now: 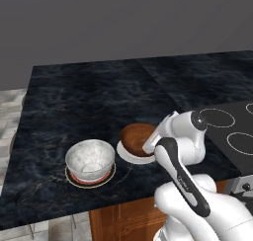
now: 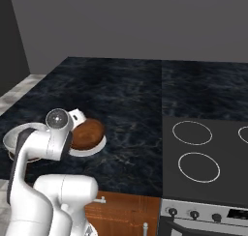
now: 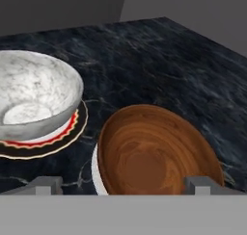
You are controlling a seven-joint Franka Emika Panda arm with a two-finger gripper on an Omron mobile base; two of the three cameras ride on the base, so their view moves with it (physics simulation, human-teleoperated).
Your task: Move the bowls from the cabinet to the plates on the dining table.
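1. Step in hand: placement of the second bowl appears complete. The reddish-brown bowl (image 3: 157, 152) sits on the white plate (image 1: 129, 157), near the front edge of the table (image 1: 89, 97).
2. The marbled bowl (image 1: 90, 158) sits on the black plate with a red band (image 1: 91, 181), just beside the first pair and to its left in the left base view.
3. Hand state: the hand (image 3: 123, 185) is spread wide, one fingertip on each side of the reddish-brown bowl's near rim. It holds nothing; the bowl rests on its plate.
4. Judgement: both bowls are on plates, so the task looks near its end.
5. Next move: lift the hand straight away from the bowl, keeping both fingertips clear of the rim so that neither bowl nor plate is dragged.
6. Hidden or unclear:
   - From both base cameras the arm covers the hand and part of the reddish-brown bowl.
   - In the right base view the arm hides most of the marbled bowl.
   - The white plate shows only as a thin rim.
   - Whether a fingertip touches the bowl cannot be told.
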